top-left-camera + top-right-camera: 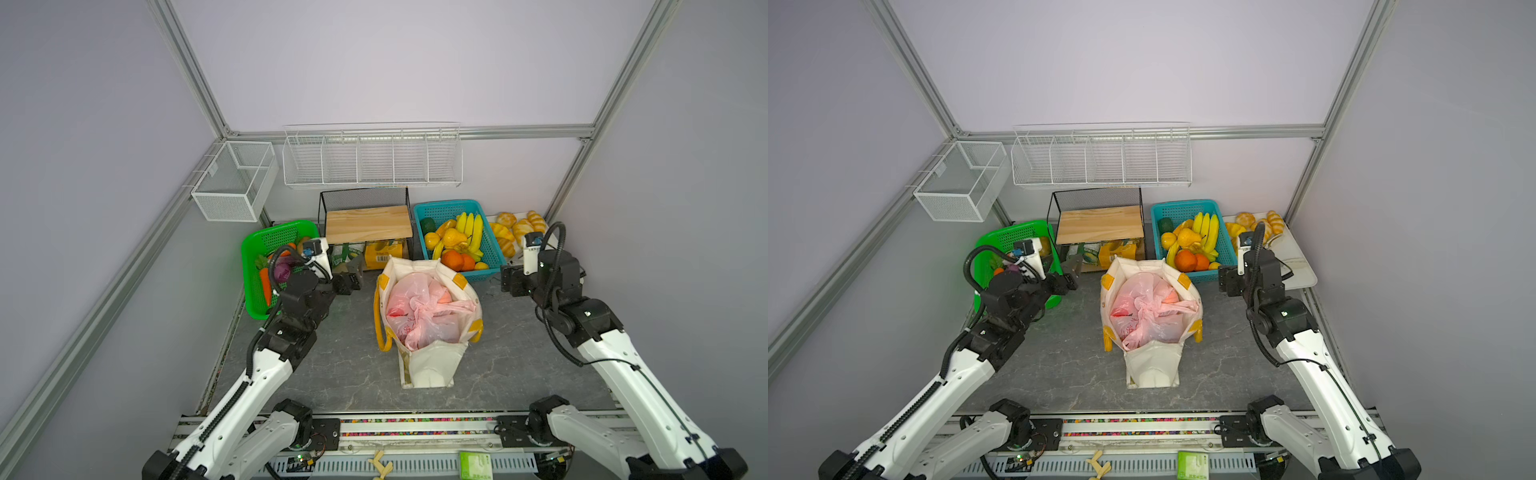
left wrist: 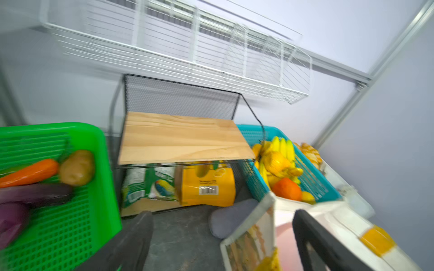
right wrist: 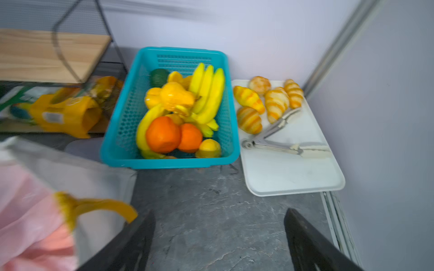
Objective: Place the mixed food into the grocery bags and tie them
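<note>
The cream tote (image 1: 428,365) (image 1: 1152,365) with yellow handles stands open mid-table. The pink plastic bag (image 1: 419,320) (image 1: 1146,320) sits inside it, handles bunched on top, with red and orange shapes showing dimly through it. My left gripper (image 1: 353,276) (image 2: 223,244) is open just left of the tote's back corner (image 2: 249,234), holding nothing. My right gripper (image 1: 509,282) (image 3: 218,241) is open to the right of the tote, over bare table. A yellow handle (image 3: 101,206) hangs close to one of its fingers. Purple toy vegetables (image 2: 35,192) lie in the green basket.
The green basket (image 1: 286,230) at back left also holds a carrot and a potato. Behind the tote stand a black wire shelf with a wooden board (image 1: 368,224) and a teal fruit basket (image 1: 446,203). A white tray (image 3: 293,176) carries croissants and tongs.
</note>
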Tool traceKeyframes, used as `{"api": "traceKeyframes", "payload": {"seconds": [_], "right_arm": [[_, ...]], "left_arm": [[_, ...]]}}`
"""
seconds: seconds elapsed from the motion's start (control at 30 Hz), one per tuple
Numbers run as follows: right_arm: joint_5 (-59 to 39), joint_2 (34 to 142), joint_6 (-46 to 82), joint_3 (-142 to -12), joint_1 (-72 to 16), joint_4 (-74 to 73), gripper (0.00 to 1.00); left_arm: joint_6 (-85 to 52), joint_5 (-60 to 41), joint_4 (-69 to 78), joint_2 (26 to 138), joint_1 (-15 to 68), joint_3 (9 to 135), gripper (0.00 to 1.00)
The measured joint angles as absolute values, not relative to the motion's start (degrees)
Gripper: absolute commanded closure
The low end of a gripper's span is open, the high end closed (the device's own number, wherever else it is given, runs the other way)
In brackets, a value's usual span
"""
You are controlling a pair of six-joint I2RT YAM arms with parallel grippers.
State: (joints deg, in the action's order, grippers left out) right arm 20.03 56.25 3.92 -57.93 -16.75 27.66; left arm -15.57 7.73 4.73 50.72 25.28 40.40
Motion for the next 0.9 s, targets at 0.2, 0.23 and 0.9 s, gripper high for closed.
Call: {"api": "traceKeyframes", "payload": {"seconds": [0.2, 0.23, 0.9], "right_arm": [[26.1, 60.1, 7.6, -46.3, -13.6, 16.6, 0.11], [27.0, 61.4, 7.5, -44.7, -13.5, 14.3, 0.11], [25.3, 80.1, 0.1, -29.3, -7.7, -23.7, 0.11]], "left_arm": [[-11.7, 20.5, 15.9, 52.1, 18.8, 29.4, 0.00], [-11.5, 21.3, 16.7, 53.3, 17.0, 28.8, 0.00], [-4.1, 16.1, 37.1, 74.3, 6.0, 19.1, 0.00]]}}
